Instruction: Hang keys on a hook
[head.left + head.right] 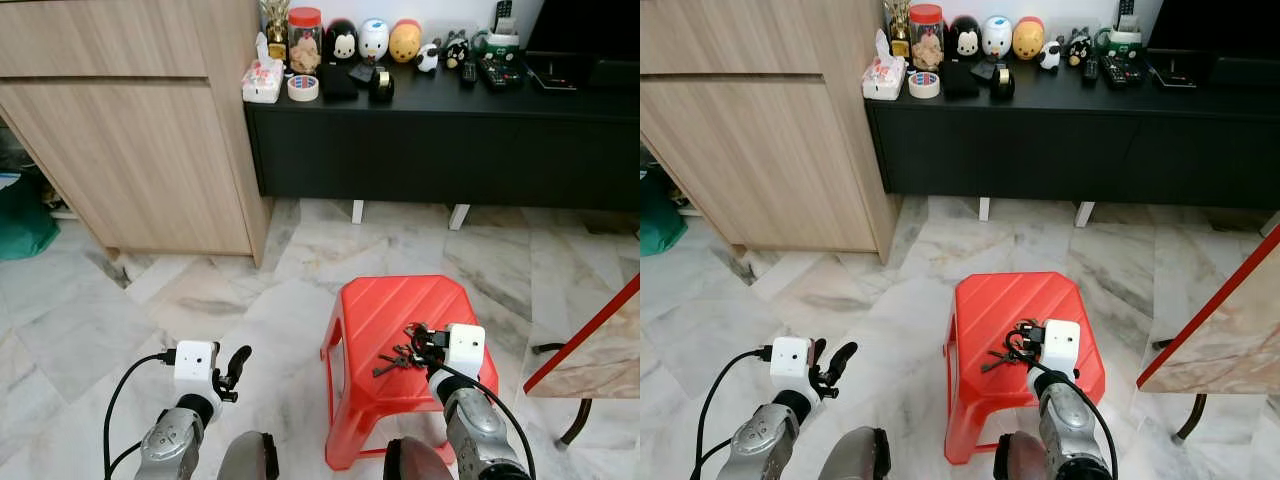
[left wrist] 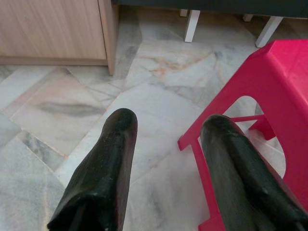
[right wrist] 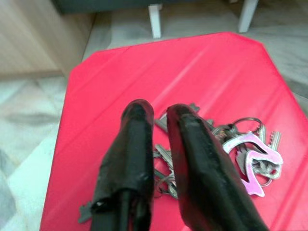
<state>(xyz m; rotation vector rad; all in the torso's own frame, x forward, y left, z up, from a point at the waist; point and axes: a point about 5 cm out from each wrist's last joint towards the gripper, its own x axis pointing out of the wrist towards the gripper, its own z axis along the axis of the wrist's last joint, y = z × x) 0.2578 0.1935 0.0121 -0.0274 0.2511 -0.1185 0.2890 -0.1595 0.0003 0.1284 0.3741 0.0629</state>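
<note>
Early stage: the keys lie on the red stool, lower centre of frame. The right pincer hovers over them, fingers nearly together, gripping nothing. The left pincer is spread, idle. Grasping and hanging remain.

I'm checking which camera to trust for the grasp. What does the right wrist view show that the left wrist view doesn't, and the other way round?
The right wrist view shows the bunch of metal keys with a pink carabiner lying on the stool's top, with the right claw just above them, its fingers nearly closed. The left wrist view shows the left claw spread open over the grey marble floor tiles, holding nothing. Both show the red plastic stool and the light wooden cabinet.
</note>
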